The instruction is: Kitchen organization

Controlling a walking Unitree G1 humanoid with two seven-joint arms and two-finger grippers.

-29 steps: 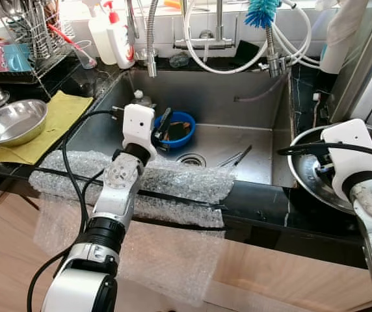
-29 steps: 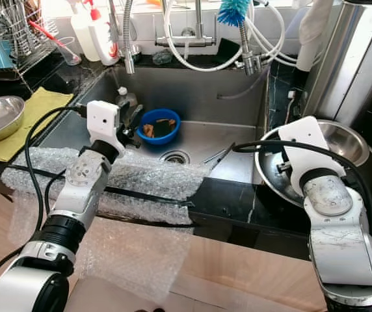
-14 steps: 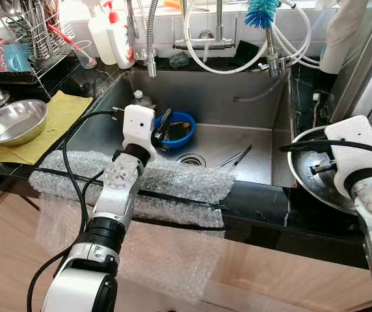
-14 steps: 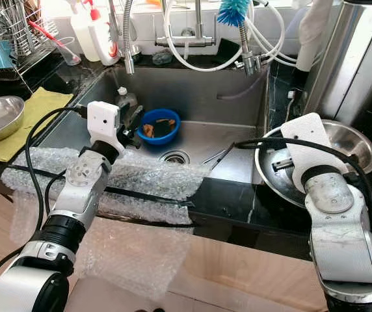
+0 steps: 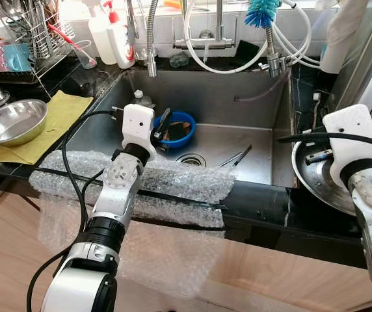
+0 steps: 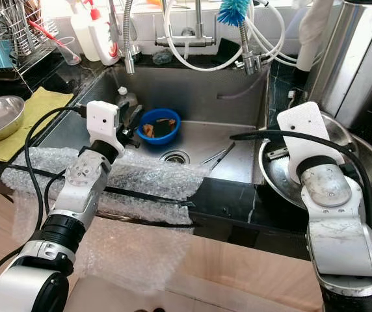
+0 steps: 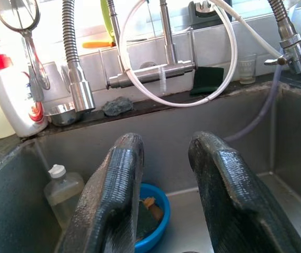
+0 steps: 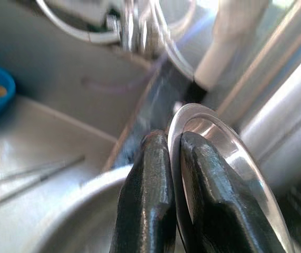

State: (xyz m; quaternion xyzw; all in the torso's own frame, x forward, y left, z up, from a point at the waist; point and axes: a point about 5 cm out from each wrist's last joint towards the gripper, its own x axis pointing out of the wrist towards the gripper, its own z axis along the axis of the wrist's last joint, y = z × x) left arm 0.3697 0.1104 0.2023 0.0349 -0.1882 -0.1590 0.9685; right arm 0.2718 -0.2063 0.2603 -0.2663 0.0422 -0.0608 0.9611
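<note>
From the head cameras, the robot stands square to the steel sink [image 5: 212,140], whose front edge is padded with bubble wrap [image 5: 173,179], presumably so the arms can lean in without knocking the stone. The left gripper [image 5: 162,125] hangs over the basin just beside a blue bowl [image 5: 181,129] holding scraps, touching nothing. On the counter to the robot's right sits a large steel bowl [image 6: 274,175] with a smaller one nested in it, and the right gripper [image 6: 278,154] reaches in over its near rim, wrist turned so the fingers can straddle an edge. A pair of tongs [image 5: 235,158] lies on the sink floor by the drain [image 5: 190,159]. Far left, another steel bowl [image 5: 10,121] rests on a yellow cloth [image 5: 59,117].

The left wrist camera looks between its two fingers [image 7: 113,195], which stand parted with nothing between them, aimed at the faucet [image 7: 150,74] and back wall, the blue bowl below.

The right wrist camera shows both fingers [image 8: 148,195] pinched on the thin rim of the smaller steel bowl [image 8: 219,137], one inside, one outside. That edge grip looks meant for lifting it out, probably toward the sink; a rim pinch on polished steel could slip.
</note>
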